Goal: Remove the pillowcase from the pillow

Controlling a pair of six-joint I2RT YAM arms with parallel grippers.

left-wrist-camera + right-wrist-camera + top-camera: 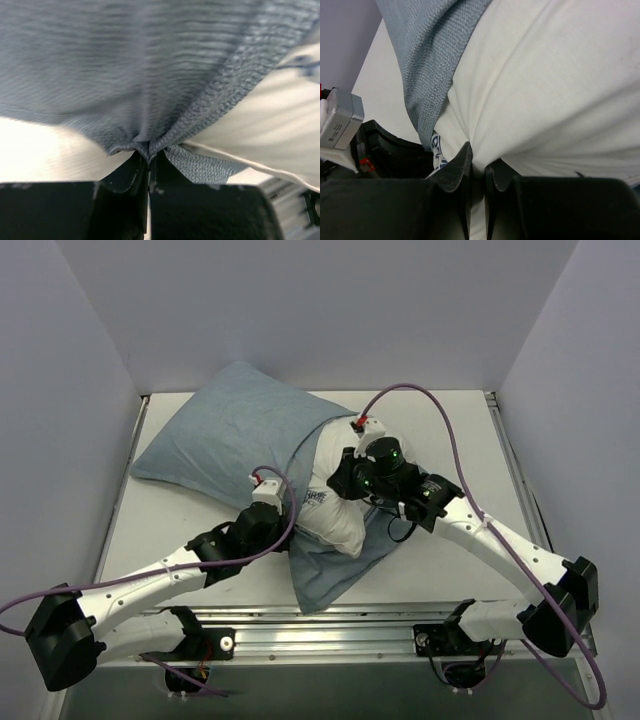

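The pale blue-grey pillowcase (235, 430) lies across the table's far left and still covers most of the white pillow (335, 505), whose near end with a blue logo sticks out of the open mouth. My left gripper (268, 502) is shut on the pillowcase's edge (150, 125), pinching a fold of the knit cloth between its fingertips (131, 172). My right gripper (350, 475) is shut on the pillow's white fabric (555, 85), a fold bunched between its fingers (455, 172). A flap of the pillowcase (325, 575) lies under the pillow's bare end.
Grey walls enclose the white table (450, 440) on three sides. A metal rail (330, 625) runs along the near edge by the arm bases. Purple cables (440, 420) loop over both arms. The left arm's wrist (350, 130) shows at the left of the right wrist view.
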